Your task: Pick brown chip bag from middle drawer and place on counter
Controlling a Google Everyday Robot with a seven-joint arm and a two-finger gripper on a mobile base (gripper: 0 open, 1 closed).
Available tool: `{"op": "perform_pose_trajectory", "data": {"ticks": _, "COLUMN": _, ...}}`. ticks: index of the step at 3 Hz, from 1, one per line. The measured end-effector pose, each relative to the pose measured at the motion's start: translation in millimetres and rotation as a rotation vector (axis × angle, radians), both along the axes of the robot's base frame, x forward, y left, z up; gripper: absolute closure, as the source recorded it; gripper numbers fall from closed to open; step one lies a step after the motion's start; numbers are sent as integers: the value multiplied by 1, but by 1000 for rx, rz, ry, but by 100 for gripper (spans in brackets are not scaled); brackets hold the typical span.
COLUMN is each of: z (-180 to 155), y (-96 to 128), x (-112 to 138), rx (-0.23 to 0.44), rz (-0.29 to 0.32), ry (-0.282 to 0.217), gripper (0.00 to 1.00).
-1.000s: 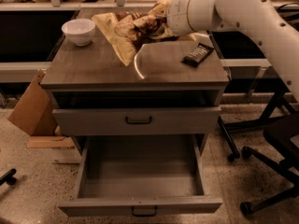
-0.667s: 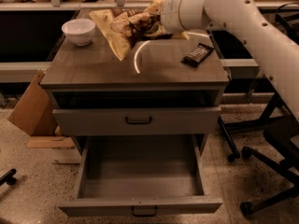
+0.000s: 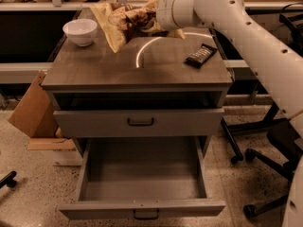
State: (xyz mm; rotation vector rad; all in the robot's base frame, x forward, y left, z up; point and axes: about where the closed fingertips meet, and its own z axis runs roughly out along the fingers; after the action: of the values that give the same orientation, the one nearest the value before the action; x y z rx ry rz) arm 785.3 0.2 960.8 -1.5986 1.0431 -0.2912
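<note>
The brown chip bag (image 3: 124, 23) is over the back middle of the counter (image 3: 118, 69), its lower corner hanging close to the surface. My gripper (image 3: 147, 19) comes in from the right at the end of the white arm and is opening at the bag's right side. The middle drawer (image 3: 142, 207) is pulled wide open at the bottom and its inside shows nothing. The handled drawer above it (image 3: 140, 122) is closed.
A white bowl (image 3: 80, 31) stands at the counter's back left. A small dark candy bar (image 3: 200, 55) lies at the right. A thin white arc (image 3: 144, 48) marks the top. A cardboard box (image 3: 33, 105) leans left of the cabinet; chair bases (image 3: 265, 169) stand at right.
The gripper and the chip bag have moved a little toward the back of the counter and to the left. The drawers, bowl and candy bar have not moved.
</note>
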Motion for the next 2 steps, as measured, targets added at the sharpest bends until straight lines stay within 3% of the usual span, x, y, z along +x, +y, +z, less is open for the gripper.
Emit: {"op": "perform_pose_trajectory", "data": {"ticks": 2, "z": -11, "y": 4, "x": 12, "rx": 5, "rz": -27, "ry": 39, "gripper": 19}}
